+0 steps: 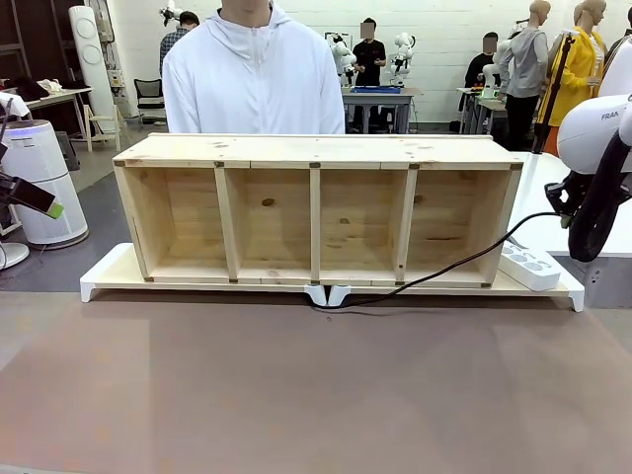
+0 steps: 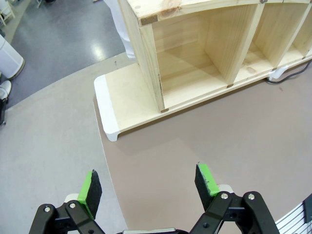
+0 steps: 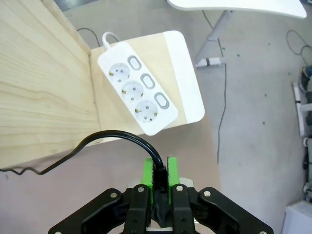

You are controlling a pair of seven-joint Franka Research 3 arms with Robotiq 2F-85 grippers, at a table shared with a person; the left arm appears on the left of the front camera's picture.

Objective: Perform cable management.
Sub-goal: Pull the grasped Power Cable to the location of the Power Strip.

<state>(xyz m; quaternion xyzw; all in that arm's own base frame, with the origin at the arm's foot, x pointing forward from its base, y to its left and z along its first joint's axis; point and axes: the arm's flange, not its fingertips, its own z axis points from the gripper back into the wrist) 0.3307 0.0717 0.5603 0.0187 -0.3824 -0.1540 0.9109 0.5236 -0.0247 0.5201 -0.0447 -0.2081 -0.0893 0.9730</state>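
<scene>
Fingers (image 3: 147, 176) on my right gripper (image 3: 160, 170) are pinched tight on the end of the black cable (image 3: 112, 135), so I have it in my grip. My left gripper (image 2: 148, 184) is spread wide over the brown table (image 2: 204, 136) and has nothing in it. I think I am at the plugging-in step, because the white power strip (image 3: 139, 92) lies right ahead of my right fingers, beside the wooden shelf (image 1: 316, 207). Next I need to line the plug up with one of the three holes and push it in gently. My right wrist view shows the holes and my grip up close. My front view shows the cable running along the front of the shelf, and a person (image 1: 254, 74) standing behind it.
</scene>
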